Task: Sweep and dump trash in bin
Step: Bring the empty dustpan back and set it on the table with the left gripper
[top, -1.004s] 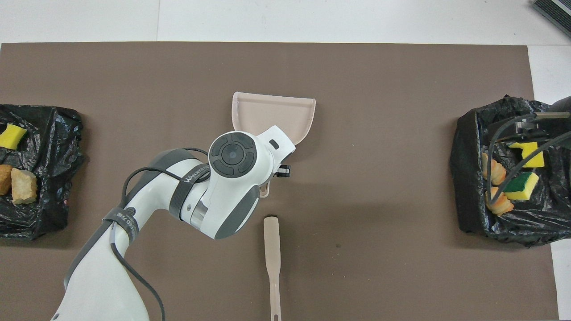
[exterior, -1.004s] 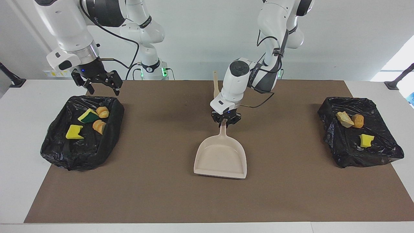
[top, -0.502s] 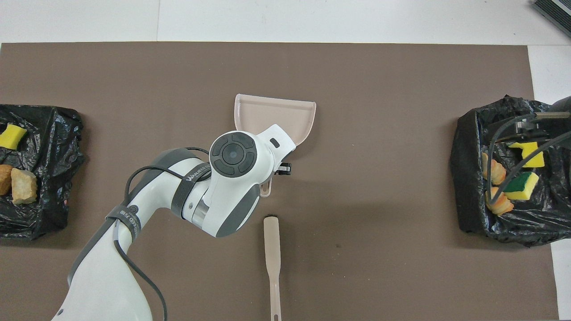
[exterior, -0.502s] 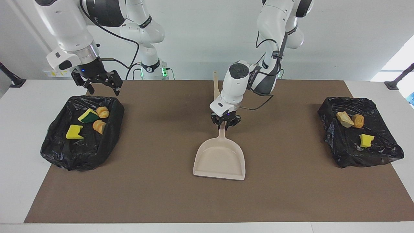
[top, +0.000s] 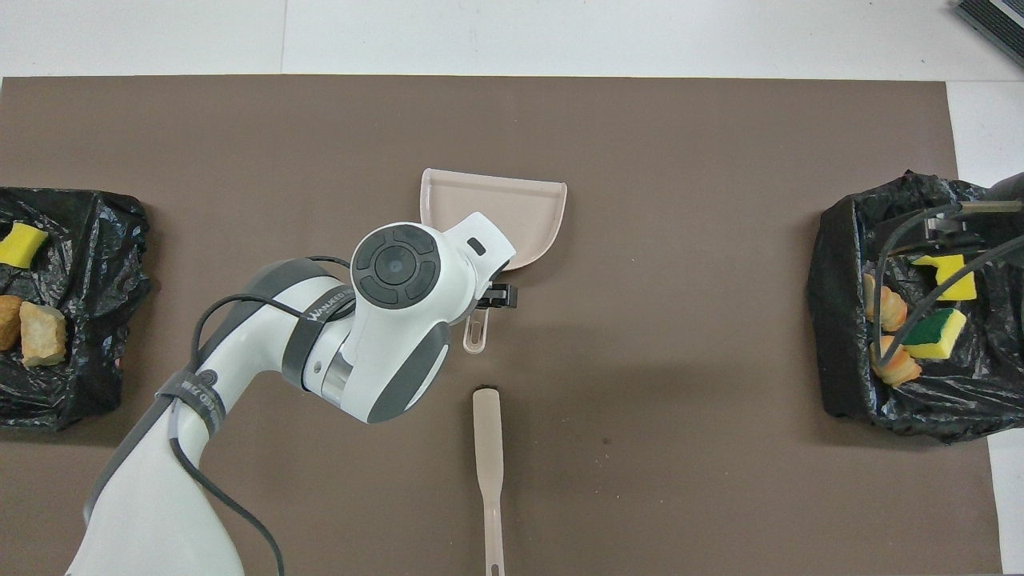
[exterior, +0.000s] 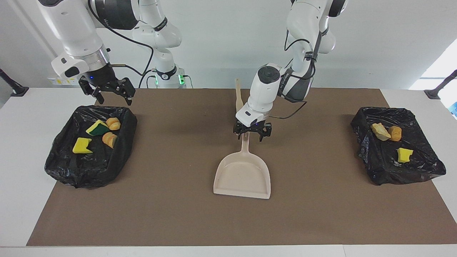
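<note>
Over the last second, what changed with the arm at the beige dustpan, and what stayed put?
The left gripper let go of the beige plastic dustpan's handle: its fingers, shut on it before, now stand open just above it, and the wrist has lifted slightly. The dustpan settled flat on the brown mat. The right gripper kept waiting, open, over the black-lined bin; the scraps in both bins and the brush did not move.
</note>
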Robot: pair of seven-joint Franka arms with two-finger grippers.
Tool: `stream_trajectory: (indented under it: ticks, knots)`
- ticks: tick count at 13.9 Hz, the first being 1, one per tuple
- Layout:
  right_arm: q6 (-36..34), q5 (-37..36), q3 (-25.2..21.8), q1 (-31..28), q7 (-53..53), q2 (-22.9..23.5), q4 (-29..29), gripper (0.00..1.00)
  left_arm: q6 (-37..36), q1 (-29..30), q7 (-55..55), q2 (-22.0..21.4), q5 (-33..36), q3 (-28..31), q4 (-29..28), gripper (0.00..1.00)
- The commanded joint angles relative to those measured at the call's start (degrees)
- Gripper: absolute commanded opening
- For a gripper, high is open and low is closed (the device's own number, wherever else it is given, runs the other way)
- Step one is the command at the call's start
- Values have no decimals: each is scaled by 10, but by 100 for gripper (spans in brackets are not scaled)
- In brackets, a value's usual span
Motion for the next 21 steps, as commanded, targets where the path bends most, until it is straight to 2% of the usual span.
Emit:
stream_trajectory:
  ticks: [1,7,13,17,21]
  knots:
    - [11,-1,2,-3,8,-11,-14,100,-37,21,0,-34,-6,3,-1,100]
    - [11,-1,2,-3,8,-11,-14,100,-149,109,28,-122,-6,3,-8,100]
    - [12,-1,2,-3,7,-11,-14,100,-231,176,125,-163,-6,3,-24,100]
    - [11,-1,1,-3,7,-11,-14,100,-245,233,135,-178,-6,3,-43,100]
    - [11,-1,1,-3,7,-11,-14,100,-272,283,214,-213,-6,3,-67,100]
